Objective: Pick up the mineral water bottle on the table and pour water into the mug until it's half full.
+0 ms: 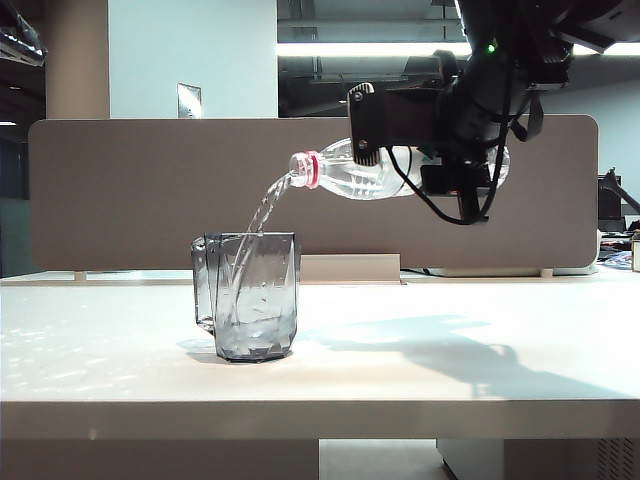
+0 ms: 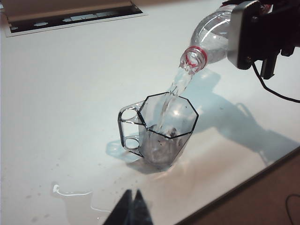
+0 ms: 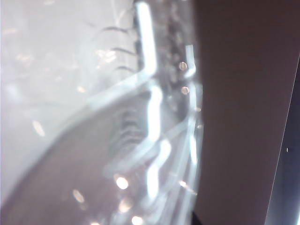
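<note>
The mineral water bottle (image 1: 360,175) lies tipped nearly level in the air, open mouth and red neck ring toward the left, with my right gripper (image 1: 375,125) shut on its body. A stream of water (image 1: 262,212) arcs from the mouth into the smoky-grey faceted mug (image 1: 255,295), which stands upright on the table (image 1: 450,360) with its handle on the left. In the left wrist view the bottle (image 2: 208,42) pours into the mug (image 2: 164,133), and my left gripper (image 2: 132,194) hangs shut and empty above the table, short of the mug. The right wrist view shows the blurred clear bottle (image 3: 140,117).
A small puddle of spilled water (image 2: 70,192) lies on the table near the left gripper. A grey partition panel (image 1: 150,190) stands behind the table. The table's front edge (image 2: 243,183) runs close to the mug. A dark slot (image 2: 70,18) lies in the far tabletop.
</note>
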Available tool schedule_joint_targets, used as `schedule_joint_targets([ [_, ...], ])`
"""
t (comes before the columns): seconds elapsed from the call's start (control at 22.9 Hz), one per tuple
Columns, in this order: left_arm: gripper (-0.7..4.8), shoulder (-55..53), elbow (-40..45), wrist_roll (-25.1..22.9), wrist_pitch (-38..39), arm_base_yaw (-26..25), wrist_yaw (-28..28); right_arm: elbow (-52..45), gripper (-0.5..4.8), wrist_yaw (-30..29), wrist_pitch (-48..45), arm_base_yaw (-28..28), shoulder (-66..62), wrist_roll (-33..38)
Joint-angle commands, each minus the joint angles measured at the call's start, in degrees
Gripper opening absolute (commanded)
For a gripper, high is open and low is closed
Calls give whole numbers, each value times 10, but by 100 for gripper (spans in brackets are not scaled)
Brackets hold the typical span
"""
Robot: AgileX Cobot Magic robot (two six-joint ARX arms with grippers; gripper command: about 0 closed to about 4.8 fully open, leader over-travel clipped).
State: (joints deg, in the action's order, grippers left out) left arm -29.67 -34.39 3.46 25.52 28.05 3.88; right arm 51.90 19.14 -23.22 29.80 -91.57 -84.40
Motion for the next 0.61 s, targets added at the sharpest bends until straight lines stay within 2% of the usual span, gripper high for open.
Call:
schedule_joint_targets([
  [0.04,-5,1,-2,0,-8,0,0,5,202,3,-37,0,6,1],
  [0.61,-5,1,-2,0,-8,0,0,5,202,1,-45,0,6,-2],
])
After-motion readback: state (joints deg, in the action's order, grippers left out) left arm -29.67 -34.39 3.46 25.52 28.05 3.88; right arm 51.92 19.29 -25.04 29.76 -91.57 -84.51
